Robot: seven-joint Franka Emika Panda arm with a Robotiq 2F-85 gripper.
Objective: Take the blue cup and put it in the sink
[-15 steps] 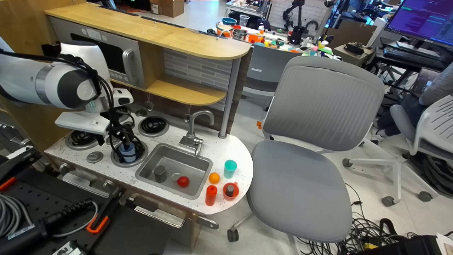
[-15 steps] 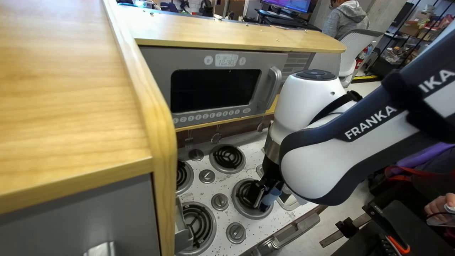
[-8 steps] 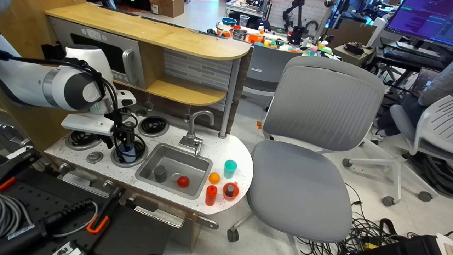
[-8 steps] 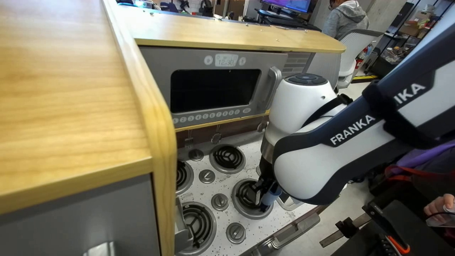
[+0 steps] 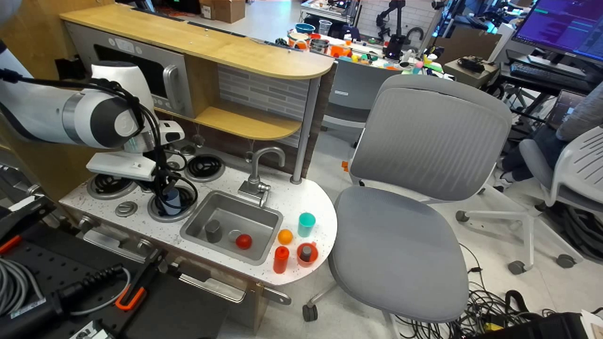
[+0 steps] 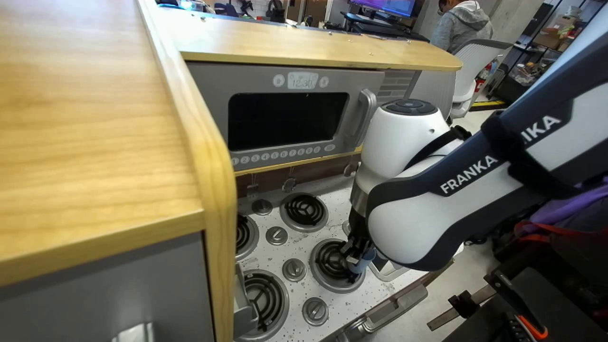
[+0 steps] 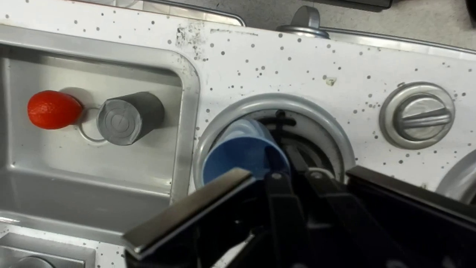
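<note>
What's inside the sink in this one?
In the sink sit a red rounded item and an upright gray cylinder, with a drain-like ring between them, partly hidden by the cylinder in the wrist view. The sink's bottom directly beneath both items is covered.

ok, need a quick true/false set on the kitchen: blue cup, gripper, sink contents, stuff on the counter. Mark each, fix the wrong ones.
1. The blue cup is at a stove burner, outside the sink. True.
2. The gripper is over the sink. False: it is at the burner, by the blue cup.
3. A gray cylinder and a rounded red item are in the sink. True.
4. The teal cup is in the sink with them. False: it stands on the counter.
5. The red bottle is on a burner. False: it is on the counter, near the orange ball.
6. The orange ball is beside the sink, not in it. True.
</note>
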